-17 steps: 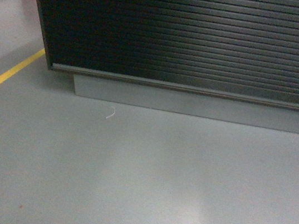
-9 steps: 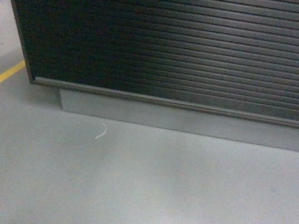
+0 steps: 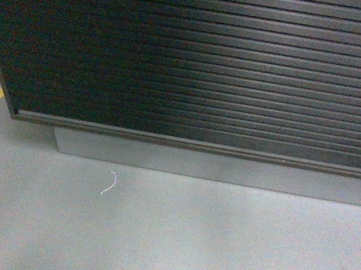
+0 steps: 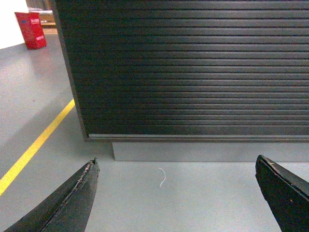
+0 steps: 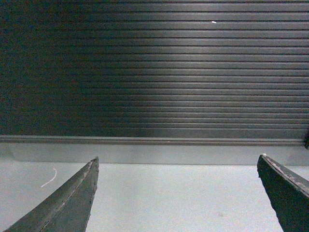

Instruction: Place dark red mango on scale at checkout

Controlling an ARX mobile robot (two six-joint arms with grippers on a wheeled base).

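- Both the left hand (image 4: 176, 193) and the right hand (image 5: 176, 193) are hanging spread, carrying nothing
- Checkout (image 3: 205, 64) front is looming close; rolling on risks bumping it, and mango and scale are sitting out of sight

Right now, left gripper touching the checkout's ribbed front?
Apart. In the left wrist view the open left gripper frames bare grey floor short of the checkout.

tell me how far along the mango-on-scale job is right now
Nothing looks done yet: no mango or scale shows in any view. In hand: the robot faces the checkout, its ribbed black front filling the head view above the grey floor. The left gripper and right gripper are both open and empty. Left: getting the mango, finding the scale on the counter top, which is out of view, and setting the fruit on it.
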